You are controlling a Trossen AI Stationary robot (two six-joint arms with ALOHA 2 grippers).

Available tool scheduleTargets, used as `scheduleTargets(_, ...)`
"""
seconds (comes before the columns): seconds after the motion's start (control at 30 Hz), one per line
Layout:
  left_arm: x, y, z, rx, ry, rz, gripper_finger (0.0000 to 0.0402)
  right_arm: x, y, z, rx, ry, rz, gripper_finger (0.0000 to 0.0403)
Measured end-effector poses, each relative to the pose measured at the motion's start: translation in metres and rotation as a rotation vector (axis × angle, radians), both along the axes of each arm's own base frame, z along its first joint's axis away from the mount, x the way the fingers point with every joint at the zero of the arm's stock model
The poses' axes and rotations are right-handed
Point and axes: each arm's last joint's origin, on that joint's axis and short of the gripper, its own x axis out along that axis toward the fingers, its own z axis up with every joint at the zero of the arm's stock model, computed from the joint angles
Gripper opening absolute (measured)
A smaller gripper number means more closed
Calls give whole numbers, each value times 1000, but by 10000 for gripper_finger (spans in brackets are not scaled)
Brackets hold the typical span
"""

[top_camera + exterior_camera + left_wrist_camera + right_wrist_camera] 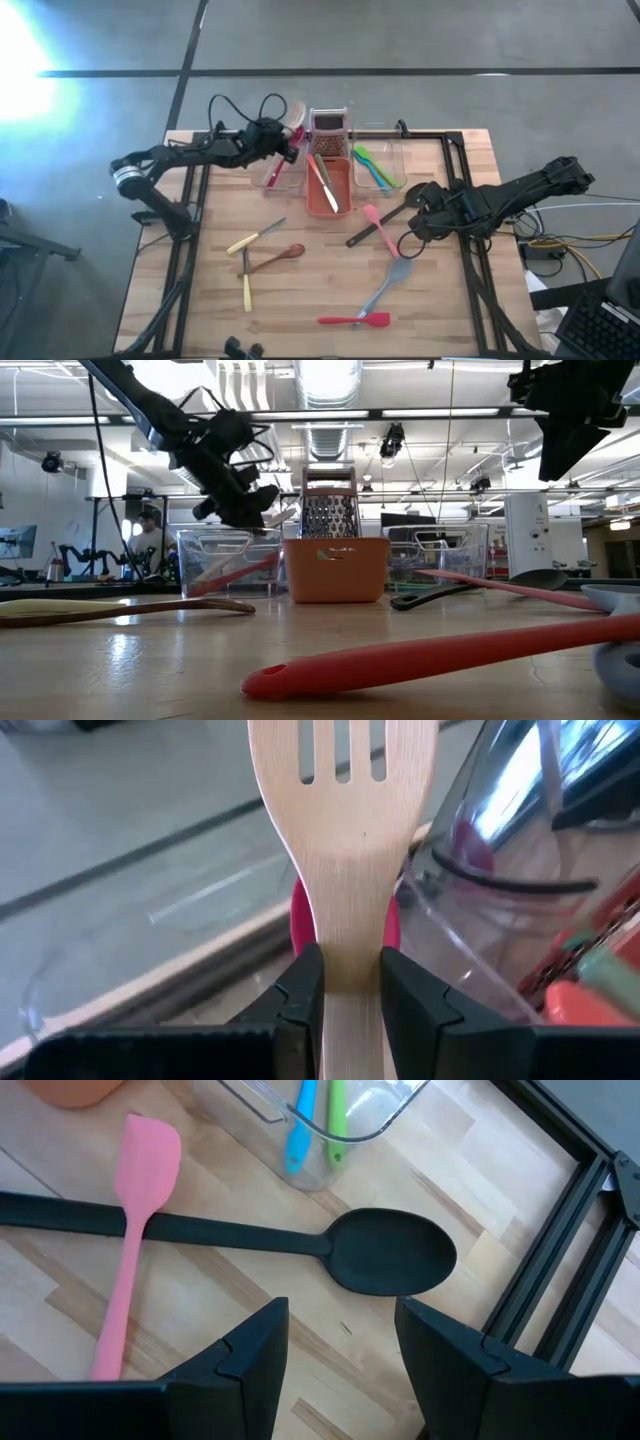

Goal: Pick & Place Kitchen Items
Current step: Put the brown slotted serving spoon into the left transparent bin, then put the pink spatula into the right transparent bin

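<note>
My left gripper [288, 145] hangs over the left clear tub [283, 172] at the far edge, shut on a wooden fork [345, 830]. A red utensil [392, 925] stands in that tub behind the fork. My right gripper [340, 1330] is open and empty, hovering above the black spoon [390, 1260] and the pink spatula [140, 1180], which lies across the spoon's handle. On the table lie two yellow-handled knives [255, 238] [247, 285], a wooden spoon [275, 258], a grey-blue spatula [385, 290] and a red spatula [355, 320]. My left gripper pinches the wooden fork by its handle just below the slotted head [350, 935], one finger [300, 985] on each narrow edge. The fork reaches down into the tub, with its head [297, 108] sticking out beyond the fingers. The handle's lower end is hidden by the gripper.
An orange tub [330, 185] with utensils and a metal grater [330, 130] sits between the two clear tubs. The right clear tub [378, 165] holds green and blue utensils. Black frame rails [470, 230] run along the table's sides. Bare wood shows near the front left.
</note>
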Motion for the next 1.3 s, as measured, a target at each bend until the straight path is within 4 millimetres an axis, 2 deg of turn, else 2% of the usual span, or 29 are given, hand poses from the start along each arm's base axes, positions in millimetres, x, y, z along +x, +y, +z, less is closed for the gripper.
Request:
scheduleTargets(0.33, 3, 2, -12, -39, 21, -9, 78, 0, 0, 0, 0, 1, 0, 178)
scheduleTargets(0.57, 5, 4, -19, -27, 79, -42, 148, 0, 0, 0, 3, -2, -5, 178)
scheduleTargets(0.8, 5, 4, -19, 3, 120, -76, 167, 0, 0, 0, 9, -13, -25, 178)
scheduleTargets(0.93, 5, 3, -8, 34, 105, -86, 168, 0, 0, 0, 9, -13, -25, 178)
scheduleTargets(1.3, -9, -9, 43, 107, 5, -107, 169, 0, 0, 0, 16, -10, -25, 178)
